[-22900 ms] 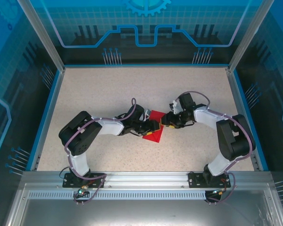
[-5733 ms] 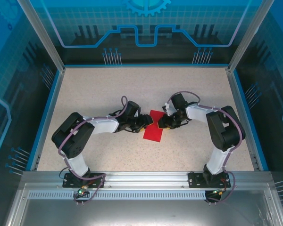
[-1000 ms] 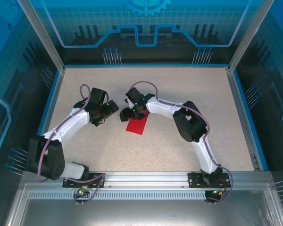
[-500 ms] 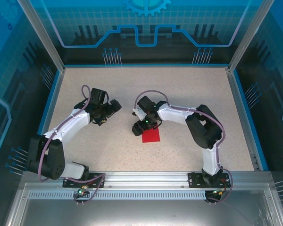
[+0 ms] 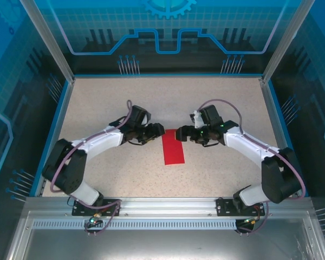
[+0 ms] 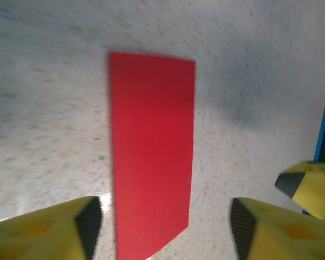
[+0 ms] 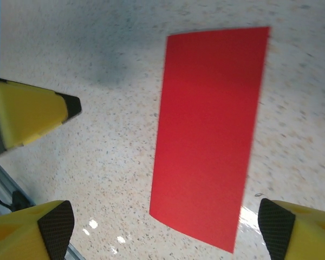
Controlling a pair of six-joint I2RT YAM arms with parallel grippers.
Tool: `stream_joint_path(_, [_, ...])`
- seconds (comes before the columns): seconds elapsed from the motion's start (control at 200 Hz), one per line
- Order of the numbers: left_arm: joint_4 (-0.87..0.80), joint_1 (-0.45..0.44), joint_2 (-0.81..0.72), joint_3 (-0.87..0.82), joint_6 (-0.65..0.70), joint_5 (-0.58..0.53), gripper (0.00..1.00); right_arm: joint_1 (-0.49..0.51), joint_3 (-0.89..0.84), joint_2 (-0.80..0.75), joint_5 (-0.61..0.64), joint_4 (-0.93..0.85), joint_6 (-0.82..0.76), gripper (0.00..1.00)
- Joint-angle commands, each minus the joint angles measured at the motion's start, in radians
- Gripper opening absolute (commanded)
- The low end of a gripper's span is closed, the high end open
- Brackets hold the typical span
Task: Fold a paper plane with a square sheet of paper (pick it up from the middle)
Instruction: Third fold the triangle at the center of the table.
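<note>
The square sheet of paper lies flat on the table as a narrow bright red rectangle, its long side running near to far. My left gripper hovers just left of the paper's far end and my right gripper just right of it, tips facing each other. In the left wrist view the paper lies ahead between the open yellow fingers, untouched. The right wrist view shows the paper below wide-open fingers, with the left gripper's yellow tip at the left.
Speckled beige tabletop bounded by a blue rim and aluminium frame posts. A metal rail holds both arm bases at the near edge. Free room lies all around the paper.
The right gripper has let go of the paper and swung to its right side. The left gripper has moved in from the left to the paper's far end. The whole paper now shows.
</note>
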Motion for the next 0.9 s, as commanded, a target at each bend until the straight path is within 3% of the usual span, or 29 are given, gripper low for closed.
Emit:
stream_joint_path(0.0, [0.098,-0.042,0.092,0.050,-0.042,0.076,0.54,-0.033,-0.068,-0.033,-0.039,-0.005,0.061,0.93])
stream_joint_path(0.26, [0.082,-0.079,0.249,0.128,-0.067,0.069,0.29,-0.040,-0.124,0.023,-0.104,0.030,0.097,0.90])
stream_joint_path(0.595, [-0.061,-0.079,0.333,0.167,-0.054,-0.065,0.18,0.017,-0.102,0.103,-0.059,-0.014,0.121,0.78])
stream_joint_path(0.89, [-0.089,-0.078,0.374,0.143,-0.089,-0.111,0.16,0.071,-0.081,0.138,-0.017,-0.053,0.139,0.70])
